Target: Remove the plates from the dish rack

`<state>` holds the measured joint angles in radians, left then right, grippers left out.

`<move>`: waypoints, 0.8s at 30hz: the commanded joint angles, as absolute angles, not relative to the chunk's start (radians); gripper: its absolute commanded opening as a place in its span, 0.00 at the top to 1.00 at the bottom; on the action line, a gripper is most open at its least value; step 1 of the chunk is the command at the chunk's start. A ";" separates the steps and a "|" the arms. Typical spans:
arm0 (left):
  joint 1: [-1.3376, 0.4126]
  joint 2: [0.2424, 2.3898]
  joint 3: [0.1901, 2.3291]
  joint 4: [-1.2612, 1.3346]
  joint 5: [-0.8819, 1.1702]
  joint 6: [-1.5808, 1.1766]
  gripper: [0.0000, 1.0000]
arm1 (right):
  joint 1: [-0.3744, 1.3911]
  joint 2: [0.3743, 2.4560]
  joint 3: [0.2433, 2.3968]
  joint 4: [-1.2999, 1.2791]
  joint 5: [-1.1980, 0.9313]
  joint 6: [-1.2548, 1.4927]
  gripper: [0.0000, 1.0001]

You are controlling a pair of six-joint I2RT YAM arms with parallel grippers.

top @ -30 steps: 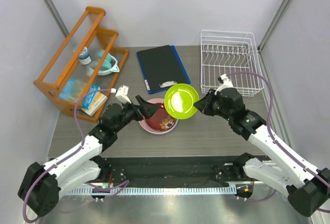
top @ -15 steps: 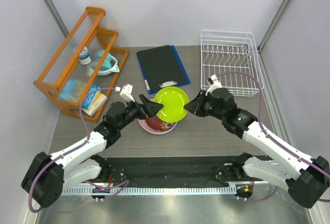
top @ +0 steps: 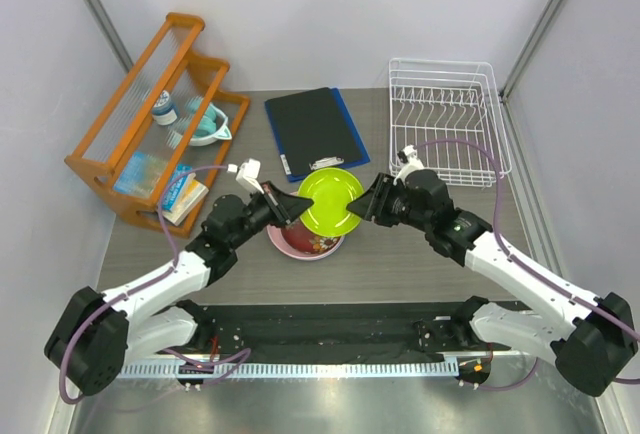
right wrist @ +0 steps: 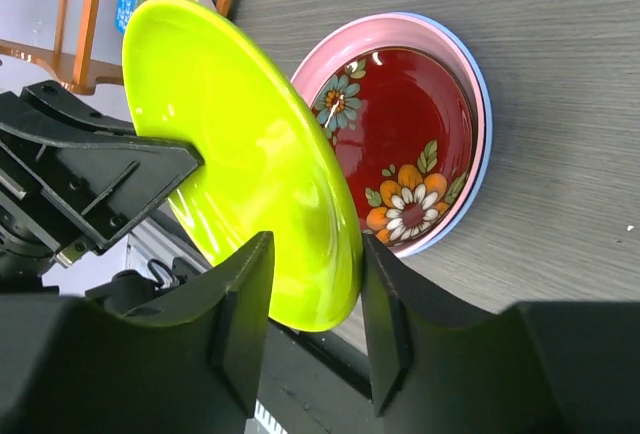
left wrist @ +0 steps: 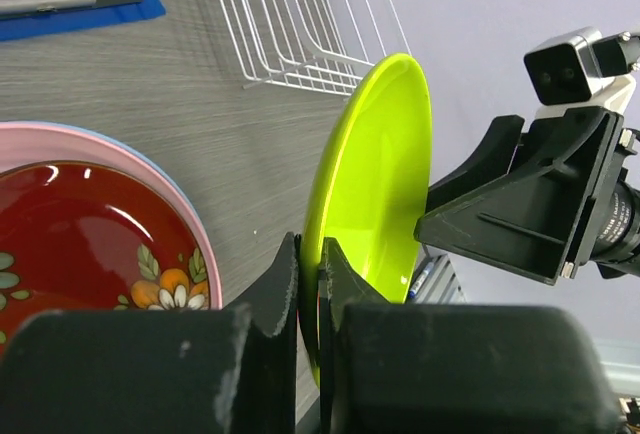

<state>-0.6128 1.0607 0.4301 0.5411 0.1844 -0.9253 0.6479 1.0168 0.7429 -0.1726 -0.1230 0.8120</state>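
Two claws on one small round lime green plastic plate, held tilted above the bench: left claw clamped on its rim, right claw straddling the opposite rim, grip uncertain. Handover advice: right releases only once left holds firm, then lower onto stacked dark red patterned plate.

Lime green plate, clamped by the left end effector: smooth glossy plastic, bright highlights across its face. Left end effector and right end effector: matt black plastic, faintly grainy. Dark red plate below them: high gloss, printed flowers near the edge, seated in a pink plate with satin sheen. Tabletop: grey wood-grain laminate, matt, fine streaked texture. Dish rack beyond the right end effector: white coated wire, smooth.
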 commanded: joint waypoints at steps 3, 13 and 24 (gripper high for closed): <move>-0.617 1.000 0.448 0.366 0.095 -0.833 1.00 | 0.663 0.994 0.824 -0.210 -0.016 0.746 0.38; -0.615 0.965 0.485 0.150 -0.167 -0.692 1.00 | 0.661 0.894 0.850 -0.388 0.195 0.686 0.28; -0.617 1.208 0.546 0.156 -0.180 -0.718 1.00 | 0.663 0.908 0.828 -0.388 0.196 0.686 0.28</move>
<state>-0.6140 1.1584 0.4892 0.1307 -0.1596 -0.7296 0.6594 0.9104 0.8158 -0.3969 0.1642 0.7078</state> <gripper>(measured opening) 0.034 0.720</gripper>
